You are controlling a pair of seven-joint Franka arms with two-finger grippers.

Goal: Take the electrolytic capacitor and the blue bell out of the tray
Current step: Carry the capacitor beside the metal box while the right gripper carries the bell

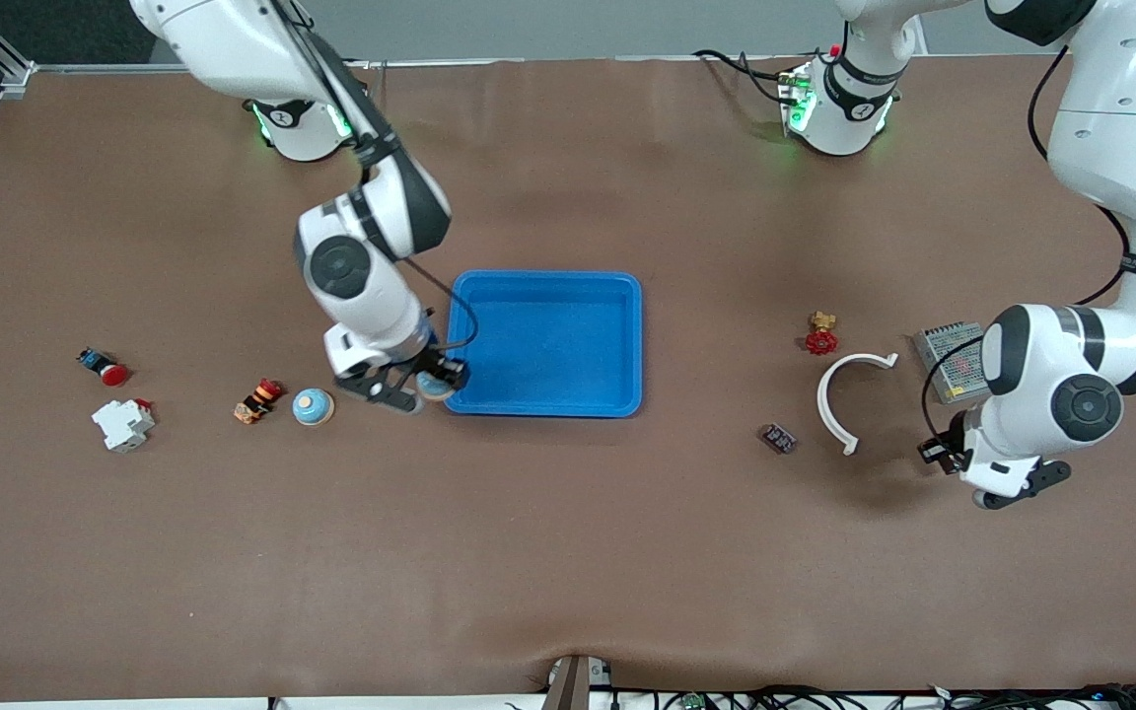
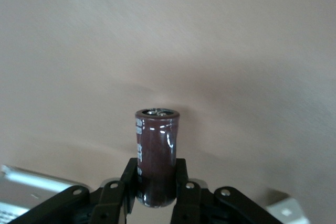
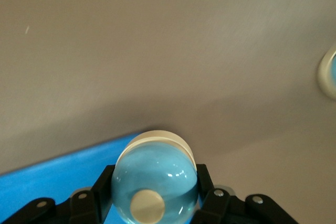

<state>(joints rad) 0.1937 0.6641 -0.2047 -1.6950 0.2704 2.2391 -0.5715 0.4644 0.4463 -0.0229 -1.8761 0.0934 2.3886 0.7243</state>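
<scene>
Right gripper (image 1: 420, 385): its jaws are clamped on the blue bell (image 3: 156, 182), over the corner of the tray (image 1: 548, 402) at about 8 o'clock of the tray in the front view
Left gripper (image 1: 935, 451): its jaws are closed on the lower end of the electrolytic capacitor (image 2: 156, 156), over bare table at about 3 o'clock of the tray, well apart from it
Tray: nothing shows inside it; both task items are in the air
Risk, early release: the right wrist view shows blue rim under the bell, so if you let go here it may strike the rim and fall back in
Risk, slip: the bell's dome looks smooth and round, so a quick swing could turn it out of the grip
Risk, neighbour: a second bell (image 1: 313, 405) sits at 9 o'clock of the right gripper; setting down there could knock it
Risk, rolling: the capacitor is gripped low and stands tall, so it will likely tip and roll if you drop it from height
Risk, clutter: the white curved piece (image 1: 832, 425) at 10 o'clock and the metal power supply (image 1: 948, 355) at 12 o'clock of the left gripper leave you little room
</scene>
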